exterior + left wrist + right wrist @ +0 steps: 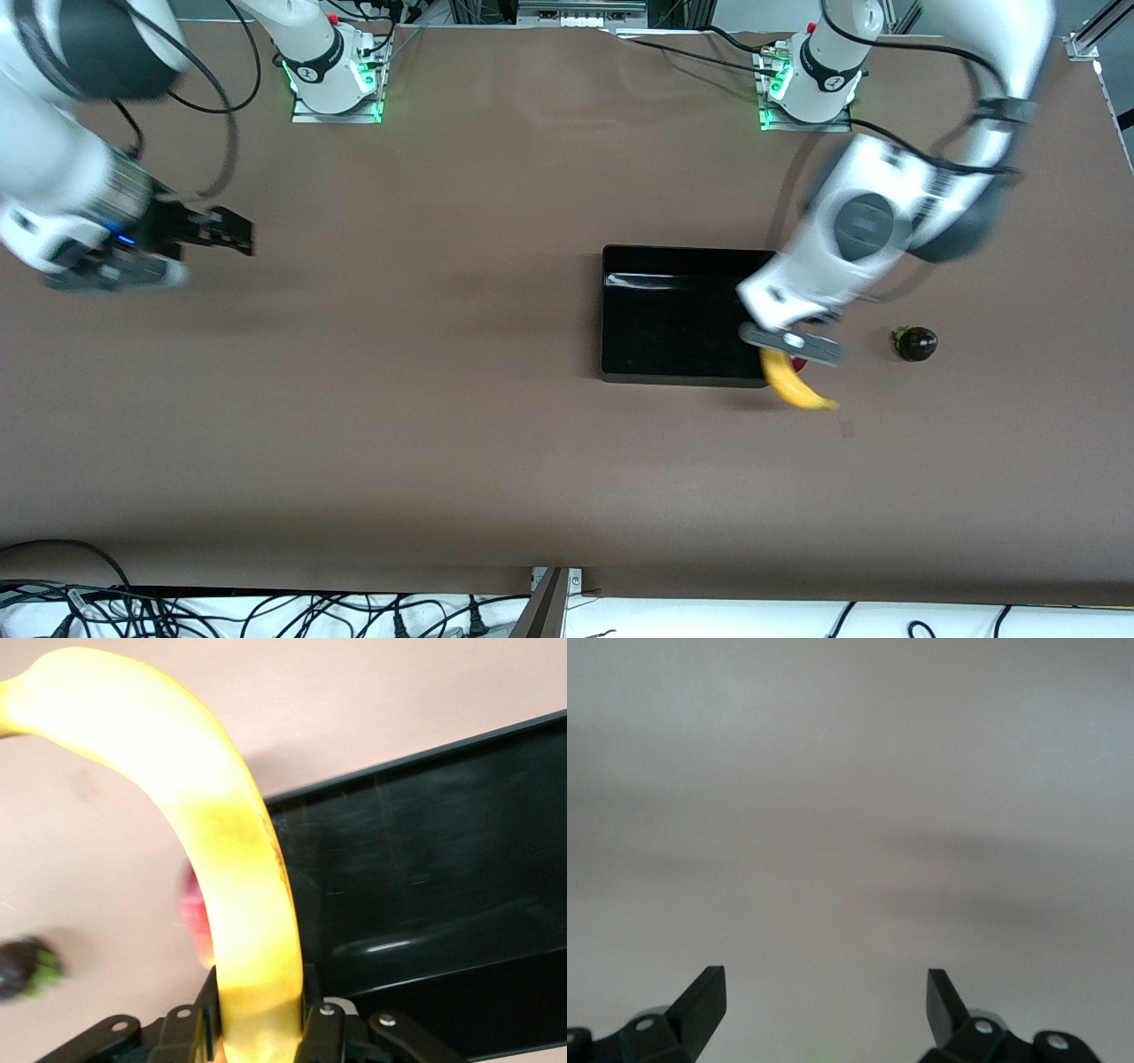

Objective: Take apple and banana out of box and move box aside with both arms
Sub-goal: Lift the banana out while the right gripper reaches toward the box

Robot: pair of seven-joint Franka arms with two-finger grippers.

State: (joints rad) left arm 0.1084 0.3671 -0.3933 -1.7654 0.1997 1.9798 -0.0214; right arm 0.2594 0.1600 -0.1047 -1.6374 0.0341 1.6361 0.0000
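Covering nearly the whole front view, the brown table [496,461] carried a shallow glossy black tray [673,319] toward the left arm's end, its low walls catching the light. Over the tray's corner nearest the dark fruit, the left arm [873,221] reached down from its base, and the left gripper [261,1028] had its fingers clamped on one end of a long yellow banana [795,381]; the banana curved out past the tray's edge, its free tip pointing toward the front camera. In the left wrist view the banana [221,842] arched across the tray's wall [425,886], and a reddish fruit [197,917] showed just beside it, mostly hidden, so its kind could not be told. At the other end of the table the right arm [62,195] was moving, the right gripper [232,232] over bare tabletop, well apart from the tray; its fingers [704,997] stood wide apart with nothing between them. A small dark purple fruit [915,343] with a green stem lay on the table near the tray, toward the left arm's end.
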